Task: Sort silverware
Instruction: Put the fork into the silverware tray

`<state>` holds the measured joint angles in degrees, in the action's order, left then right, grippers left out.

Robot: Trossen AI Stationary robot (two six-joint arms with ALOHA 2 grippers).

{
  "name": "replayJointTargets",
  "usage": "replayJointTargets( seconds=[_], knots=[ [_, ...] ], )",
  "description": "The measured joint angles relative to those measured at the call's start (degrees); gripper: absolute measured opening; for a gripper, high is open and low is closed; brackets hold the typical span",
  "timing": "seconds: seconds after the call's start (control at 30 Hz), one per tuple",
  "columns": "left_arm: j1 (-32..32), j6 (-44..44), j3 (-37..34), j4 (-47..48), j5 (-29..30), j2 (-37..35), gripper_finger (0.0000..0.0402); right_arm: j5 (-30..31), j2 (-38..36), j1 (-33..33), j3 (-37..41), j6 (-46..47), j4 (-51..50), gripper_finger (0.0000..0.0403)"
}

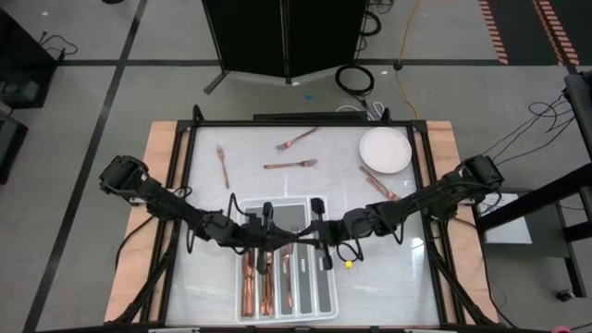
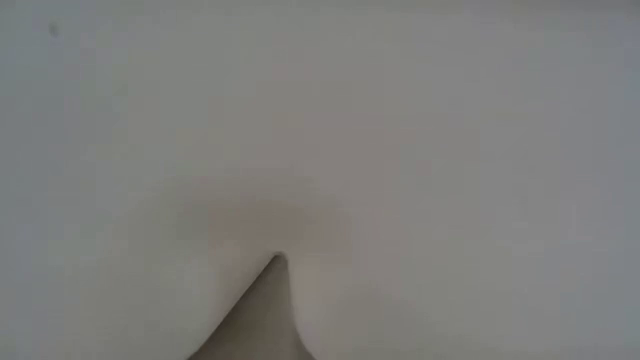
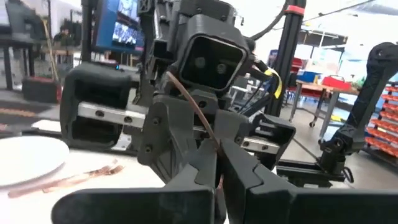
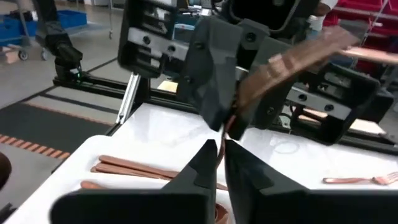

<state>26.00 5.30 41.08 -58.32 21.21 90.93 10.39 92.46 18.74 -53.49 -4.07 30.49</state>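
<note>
Grippers meet nose to nose over the white divided plastic tray point(image 1: 319, 298): left gripper point(image 3: 219, 163) is clamped on a slim copper utensil point(image 3: 198, 112), right gripper point(image 4: 219, 149) pinched on the same piece. More copper silverware point(image 1: 266, 277) lies in the tray's slots, loose copper forks point(image 1: 290, 164) near the round white plate point(image 1: 385, 149).

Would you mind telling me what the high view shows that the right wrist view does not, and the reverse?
Only the high view shows the round white plate and both arms whole. Only the right wrist view shows, close up, a copper piece pinched where the left gripper and right gripper meet. Both show the white tray holding sorted silverware.
</note>
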Motion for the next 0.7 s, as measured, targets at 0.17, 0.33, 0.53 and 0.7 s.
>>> replayJointTargets(
  seconds=[0.17,0.33,0.53,0.7],
  knots=[
    [0.1,12.5,3.3,16.6,6.3,-6.5,0.0004,1.1,-3.7,-0.1,0.0,-1.3,-5.0,0.0076],
    [0.4,50.5,9.5,48.6,16.0,-13.8,0.0003,0.5,-12.1,0.0,0.0,6.8,-27.5,0.0140],
    [3.8,82.6,20.2,75.6,13.5,-8.0,0.0002,1.9,-20.7,0.0,0.0,12.2,-50.4,0.0163],
    [3.8,92.5,35.6,93.1,6.0,2.8,0.0001,2.1,-26.3,0.1,0.0,12.6,-58.0,0.0155]
  ],
)
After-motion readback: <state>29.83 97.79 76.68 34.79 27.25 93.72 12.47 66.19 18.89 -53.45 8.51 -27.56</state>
